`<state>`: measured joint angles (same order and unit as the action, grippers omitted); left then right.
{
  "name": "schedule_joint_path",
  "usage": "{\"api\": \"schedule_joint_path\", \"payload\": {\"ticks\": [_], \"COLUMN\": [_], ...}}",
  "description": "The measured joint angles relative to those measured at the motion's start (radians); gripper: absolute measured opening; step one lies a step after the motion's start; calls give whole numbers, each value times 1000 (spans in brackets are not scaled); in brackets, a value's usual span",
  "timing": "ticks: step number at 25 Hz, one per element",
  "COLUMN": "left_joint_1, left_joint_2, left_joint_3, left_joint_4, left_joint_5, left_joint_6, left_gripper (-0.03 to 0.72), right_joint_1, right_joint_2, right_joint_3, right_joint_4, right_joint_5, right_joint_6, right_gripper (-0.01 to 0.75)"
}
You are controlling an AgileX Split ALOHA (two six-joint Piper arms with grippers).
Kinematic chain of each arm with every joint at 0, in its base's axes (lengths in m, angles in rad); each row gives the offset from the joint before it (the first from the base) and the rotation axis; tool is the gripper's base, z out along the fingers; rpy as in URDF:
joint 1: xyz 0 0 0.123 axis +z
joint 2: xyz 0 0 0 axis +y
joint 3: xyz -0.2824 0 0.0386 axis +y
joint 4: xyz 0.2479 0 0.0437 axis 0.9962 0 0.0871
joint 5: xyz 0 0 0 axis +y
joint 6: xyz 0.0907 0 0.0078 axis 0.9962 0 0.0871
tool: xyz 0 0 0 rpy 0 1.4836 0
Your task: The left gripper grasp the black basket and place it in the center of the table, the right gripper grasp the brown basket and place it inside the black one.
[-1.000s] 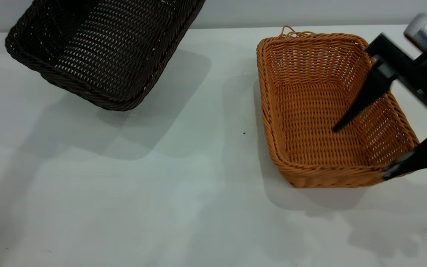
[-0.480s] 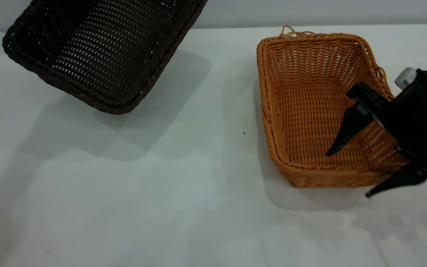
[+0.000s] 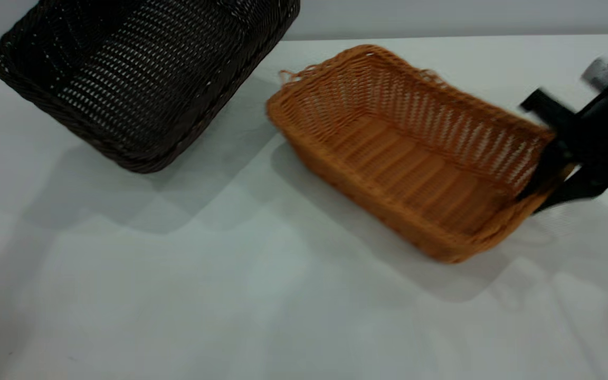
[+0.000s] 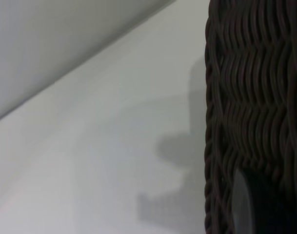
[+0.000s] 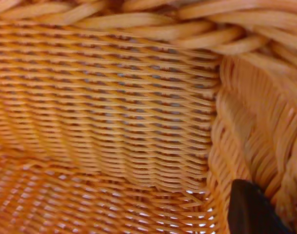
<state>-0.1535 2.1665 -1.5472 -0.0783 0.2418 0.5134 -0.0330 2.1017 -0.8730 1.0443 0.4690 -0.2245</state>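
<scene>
Since half a second ago, we see the brown basket (image 3: 409, 153) swung toward 9 o'clock and tilted, the right gripper (image 3: 552, 179) clenched on its 3 o'clock end wall. One black basket (image 3: 140, 74) hangs tilted at 10 o'clock over the table (image 3: 230, 295); the left gripper's (image 4: 258, 204) jaws are shut on its wall.

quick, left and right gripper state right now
left gripper: shut on the black basket's wall, and that basket is lifted and tilted.
right gripper: shut on the brown basket, clamping its end wall.
</scene>
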Motion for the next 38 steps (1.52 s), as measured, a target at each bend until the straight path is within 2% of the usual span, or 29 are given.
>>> {"api": "schedule_joint_path", "payload": {"ticks": [6, 10, 14, 20, 23, 28, 31, 36, 38], "left_joint_1": [-18, -99, -225, -391, -434, -450, -450, -450, -448], "left_joint_2": [0, 0, 1, 63, 108, 113, 118, 115, 96], "left_joint_3": [0, 0, 0, 0, 0, -1, -1, -1, -1], "left_joint_4": [-2, -2, -6, -10, -17, -18, -16, -15, -15], "left_joint_5": [10, 51, 110, 116, 87, 77, 74, 43, 38], "left_joint_6": [198, 372, 548, 668, 670, 634, 621, 615, 584], "left_gripper": [78, 78, 78, 78, 78, 93, 157, 386, 450], "right_joint_1": [-218, -303, -312, -314, -314, -314, -314, -314, -314], "right_joint_2": [-32, -35, -35, -35, -35, -35, -35, -35, -35], "right_joint_3": [-231, -415, -522, -566, -567, -567, -567, -567, -567], "right_joint_4": [-13, -31, -51, -68, -68, -70, -70, -70, -70], "right_joint_5": [162, 308, 392, 403, 416, 434, 437, 453, 461], "right_joint_6": [-143, -183, -198, -211, -216, -220, -222, -222, -222], "right_gripper": [67, 67, 67, 67, 67, 67, 67, 67, 67]}}
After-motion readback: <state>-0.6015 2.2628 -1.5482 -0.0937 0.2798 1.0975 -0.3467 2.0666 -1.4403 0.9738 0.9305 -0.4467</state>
